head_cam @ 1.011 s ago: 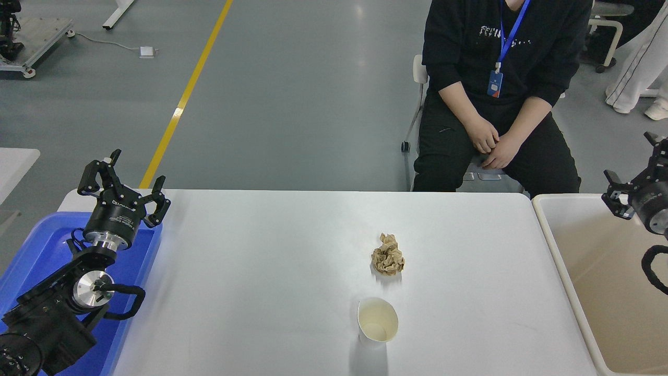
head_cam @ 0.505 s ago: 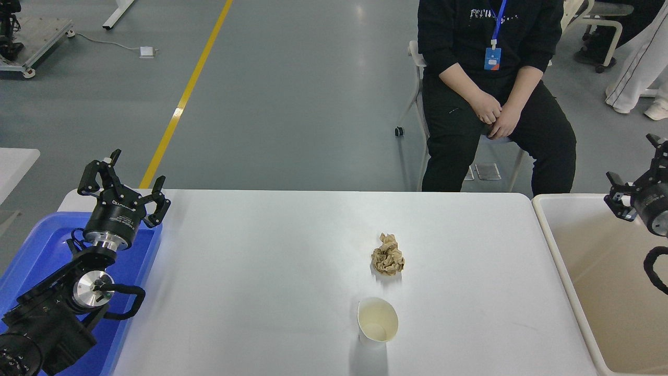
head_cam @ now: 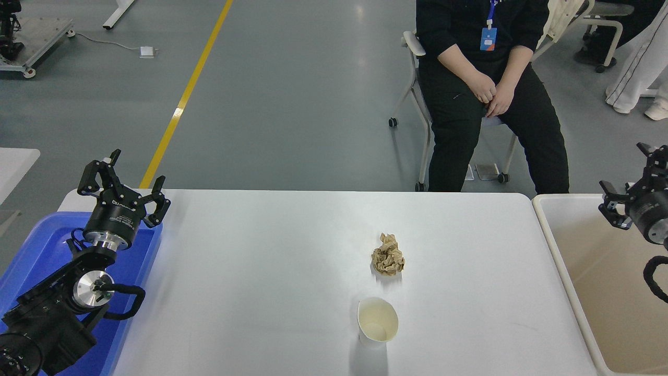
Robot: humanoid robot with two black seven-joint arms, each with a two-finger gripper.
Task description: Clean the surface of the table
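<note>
Both grippers' jaws stand spread and empty, left gripper (head_cam: 121, 177) over the tray (head_cam: 31, 245), right gripper (head_cam: 634, 190) over the bin (head_cam: 543, 219); table (head_cam: 261, 271) right of centre bears paper wad (head_cam: 388, 254) and cup (head_cam: 377, 319) toward its near edge, so the right arm should descend squarely.

Before me, the large white rectangular tabletop (head_cam: 261, 271), smooth, matte, round-cornered, lies level; it bears a crumpled brown paper ball (head_cam: 388, 254) near centre and an upright white paper cup (head_cam: 377, 320) nearer me.
</note>
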